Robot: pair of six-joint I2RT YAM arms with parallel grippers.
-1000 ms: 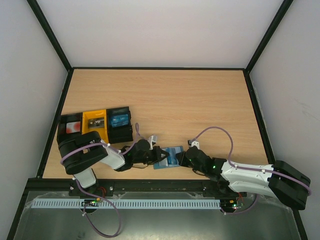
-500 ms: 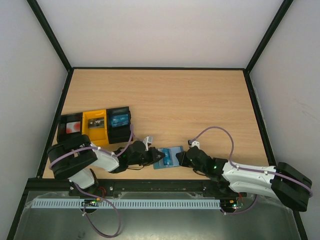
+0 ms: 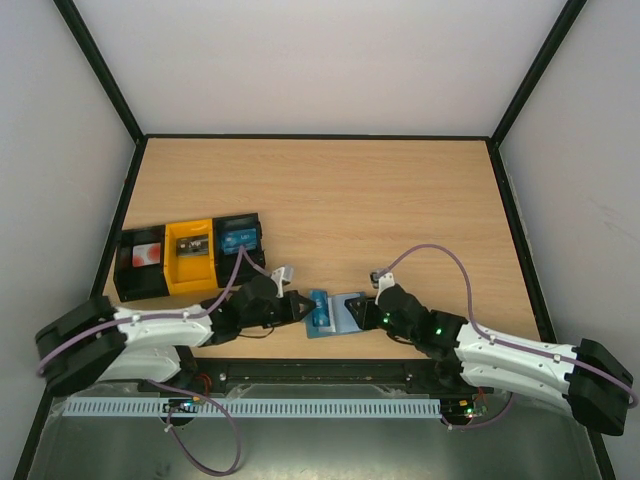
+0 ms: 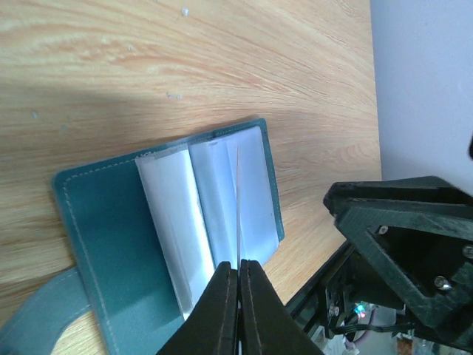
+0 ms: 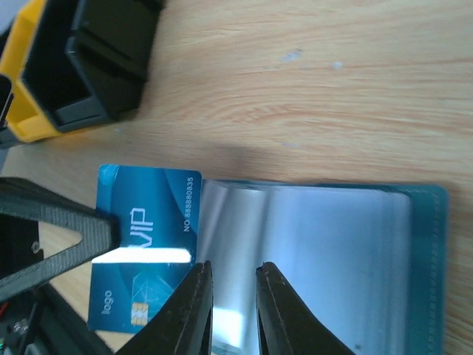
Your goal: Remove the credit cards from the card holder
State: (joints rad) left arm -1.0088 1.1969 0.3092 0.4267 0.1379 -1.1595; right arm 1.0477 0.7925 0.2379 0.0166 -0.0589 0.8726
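The teal card holder [image 3: 352, 310] lies open on the table near the front edge, its pale sleeves [image 4: 222, 200] facing up. My left gripper [image 3: 303, 308] is shut on a blue VIP card [image 5: 140, 251], seen edge-on in the left wrist view [image 4: 238, 200]. The card is above the holder's left part. My right gripper [image 3: 374, 313] is at the holder's right side. Its fingers [image 5: 196, 296] stand narrowly apart, above the holder's sleeves [image 5: 318, 251].
Three box trays stand at the left: black [image 3: 139, 262], yellow [image 3: 190, 255] and black [image 3: 241, 243], each with something inside. The yellow tray [image 5: 26, 96] and a black one [image 5: 111, 52] show in the right wrist view. The table's front rail [image 3: 300, 368] runs just below both grippers.
My left arm has drawn back to the left and risen, pulling the blue card out of the holder. My right gripper has risen above the holder.
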